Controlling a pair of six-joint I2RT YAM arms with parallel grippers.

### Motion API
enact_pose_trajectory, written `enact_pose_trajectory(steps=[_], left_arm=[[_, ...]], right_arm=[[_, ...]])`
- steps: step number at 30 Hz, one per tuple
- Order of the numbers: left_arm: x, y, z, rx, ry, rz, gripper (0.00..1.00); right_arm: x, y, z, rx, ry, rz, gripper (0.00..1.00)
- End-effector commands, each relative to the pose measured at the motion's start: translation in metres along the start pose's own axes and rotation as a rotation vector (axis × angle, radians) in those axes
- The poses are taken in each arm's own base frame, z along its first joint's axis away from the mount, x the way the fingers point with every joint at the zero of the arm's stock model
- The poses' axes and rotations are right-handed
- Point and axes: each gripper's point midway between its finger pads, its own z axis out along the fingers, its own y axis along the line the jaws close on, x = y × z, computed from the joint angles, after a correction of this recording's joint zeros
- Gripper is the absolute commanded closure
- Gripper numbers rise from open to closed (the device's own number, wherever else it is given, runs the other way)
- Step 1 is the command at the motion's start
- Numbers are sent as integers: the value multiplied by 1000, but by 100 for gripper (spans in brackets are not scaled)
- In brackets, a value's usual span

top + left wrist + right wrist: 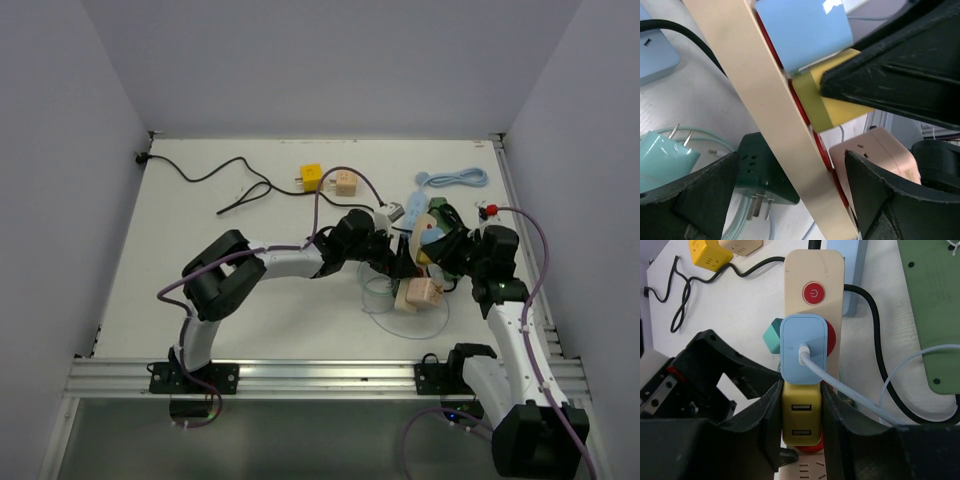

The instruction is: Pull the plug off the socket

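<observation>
White table [200, 220] under the left gripper [395, 265]; metal rail [320, 372] nearer than it; plain pale walls [330, 60] beyond and either side; even light.

Inside a robotics laboratory test cell: a black-and-white left robot arm [225, 275] and a matching right robot arm [507, 318] stand bolted to a silver aluminium rail [320, 375] at the near edge of a white tabletop [300, 322], enclosed on three sides by plain pale grey wall panels [330, 70].
</observation>
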Motion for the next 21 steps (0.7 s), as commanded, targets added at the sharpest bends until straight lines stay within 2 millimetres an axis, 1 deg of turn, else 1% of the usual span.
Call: enact_pose_trajectory(steps=[1,4,6,7,8,10,11,13,14,15,16,17,19,21], left_arm=[[-13,-13,15,36,-25,5,11],[-9,-14,23,39,-21,0,12],[-9,-12,26,44,-19,-14,17],[-10,-15,28,50,-21,-14,19],[-10,-15,29,52,-20,-18,24],[-10,-15,30,54,-20,-21,32],[-8,-15,29,58,-15,-24,39],[-7,-16,27,57,-14,-23,45],[-6,-15,27,52,-12,-27,53],[-8,-15,24,48,-17,-25,57],[-5,-14,24,43,-12,-28,60],[-6,-12,22,34,-16,-28,66],[-4,-13,20,29,-10,-26,72],[-3,-11,19,15,-3,-20,81]], right_arm=[[-23,36,-8,-154,-77,-18,100],[-19,37,-8,-168,-70,-11,100],[-19,38,-10,-176,-80,-15,100],[-18,37,-10,-174,-80,-14,100],[-18,37,-11,-175,-84,-16,100],[-18,36,-11,-170,-88,-19,100],[-19,36,-12,-166,-91,-23,100],[-19,34,-12,-159,-90,-23,100],[-19,34,-11,-158,-92,-25,100],[-20,35,-12,-158,-95,-28,100],[-21,35,-12,-157,-96,-29,100],[-21,35,-12,-155,-95,-41,100],[-22,35,-14,-148,-94,-57,100],[-22,37,-16,-157,-89,-90,100]])
